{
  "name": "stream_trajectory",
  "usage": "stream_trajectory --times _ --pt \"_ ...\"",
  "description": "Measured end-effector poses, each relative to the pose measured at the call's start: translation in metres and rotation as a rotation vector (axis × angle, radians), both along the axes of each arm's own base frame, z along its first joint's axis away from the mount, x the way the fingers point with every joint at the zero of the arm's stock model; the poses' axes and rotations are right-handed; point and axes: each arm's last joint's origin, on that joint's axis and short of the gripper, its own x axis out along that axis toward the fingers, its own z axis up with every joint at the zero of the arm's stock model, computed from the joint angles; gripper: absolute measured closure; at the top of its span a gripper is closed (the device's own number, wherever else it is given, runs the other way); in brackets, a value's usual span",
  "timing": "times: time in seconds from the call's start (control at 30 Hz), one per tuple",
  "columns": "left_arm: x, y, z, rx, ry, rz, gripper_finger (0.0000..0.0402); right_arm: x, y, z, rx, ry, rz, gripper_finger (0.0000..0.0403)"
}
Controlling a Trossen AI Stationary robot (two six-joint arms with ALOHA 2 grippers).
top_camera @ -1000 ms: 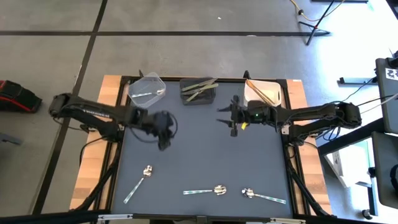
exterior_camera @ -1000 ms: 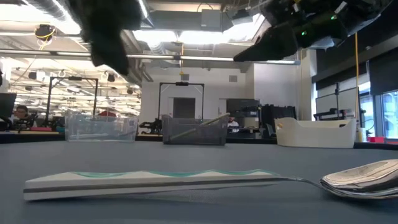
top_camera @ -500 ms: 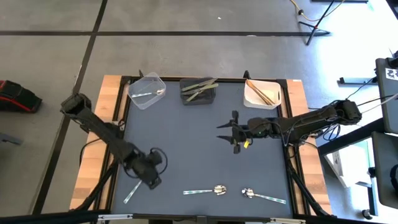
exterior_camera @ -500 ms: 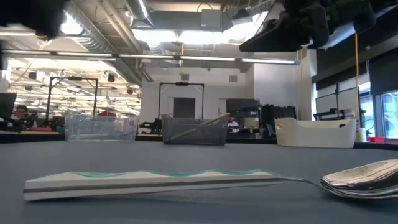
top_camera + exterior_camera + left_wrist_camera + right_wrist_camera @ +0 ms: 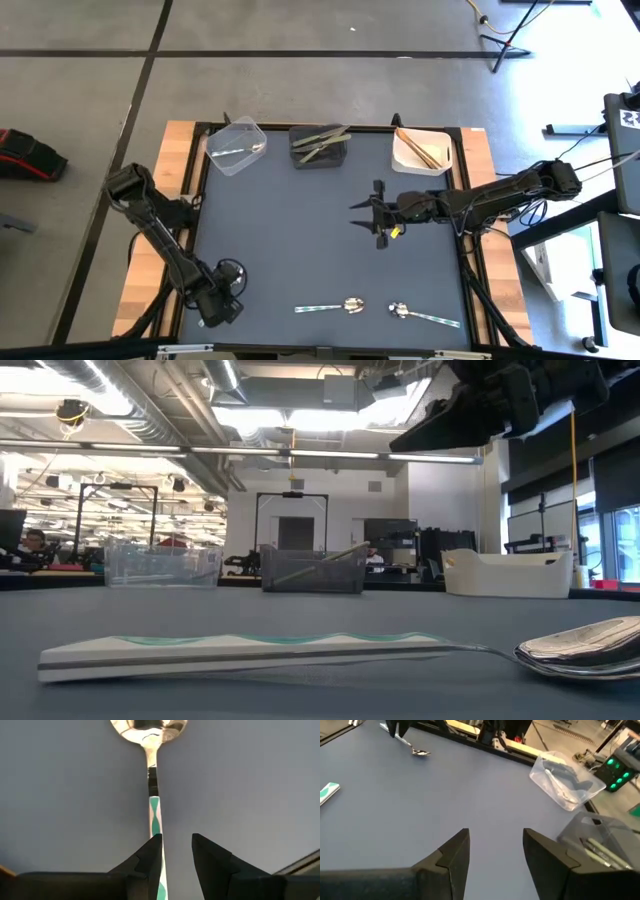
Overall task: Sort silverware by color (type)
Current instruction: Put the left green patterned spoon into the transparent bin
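Observation:
My left gripper (image 5: 218, 302) is low over the table's near left corner and open. In the left wrist view, my left gripper (image 5: 177, 837) straddles a silver spoon (image 5: 146, 730) whose green-and-white handle (image 5: 155, 817) runs back between the fingers. In the high view the gripper hides this spoon. Two more silver spoons (image 5: 345, 305) (image 5: 422, 316) lie flat near the near edge. My right gripper (image 5: 360, 213) hovers open above the table's middle, right of centre, with nothing in it (image 5: 495, 832). My left gripper comes down on the spoon from above, its fingers on either side of the handle. The handle lies flat on the table, close along the inner side of one finger (image 5: 154, 855). I cannot tell whether that finger touches it.
Three bins stand along the far edge: a clear one (image 5: 235, 146) with a spoon, a grey one (image 5: 320, 146) with olive pieces, and a white one (image 5: 420, 150) with copper sticks. The low view shows a spoon handle (image 5: 250, 652) close up. Bare dark mat lies between the arms.
My left gripper has swung from the table's left middle toward the near edge and come down over the leftmost spoon. My right gripper has shifted slightly toward the near edge and stayed open. The spoons have not moved.

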Motion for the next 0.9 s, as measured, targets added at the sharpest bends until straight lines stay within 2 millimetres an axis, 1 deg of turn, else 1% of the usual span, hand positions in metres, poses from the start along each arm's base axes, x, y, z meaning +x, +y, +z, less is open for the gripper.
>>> stream_trajectory --times 0.33,0.47,0.9 --pt "-0.005 0.008 -0.001 0.077 0.056 -0.002 0.0299 -0.001 0.0 -0.003 0.014 0.035 -0.008 0.0228" --pt "-0.007 0.008 -0.001 0.074 0.084 -0.031 0.0299 -0.001 0.0 -0.003 0.014 0.035 -0.008 0.0228" --pt "-0.011 0.015 0.003 0.114 0.092 -0.056 0.0299 -0.001 0.0 -0.003 0.014 0.035 -0.008 0.0228"
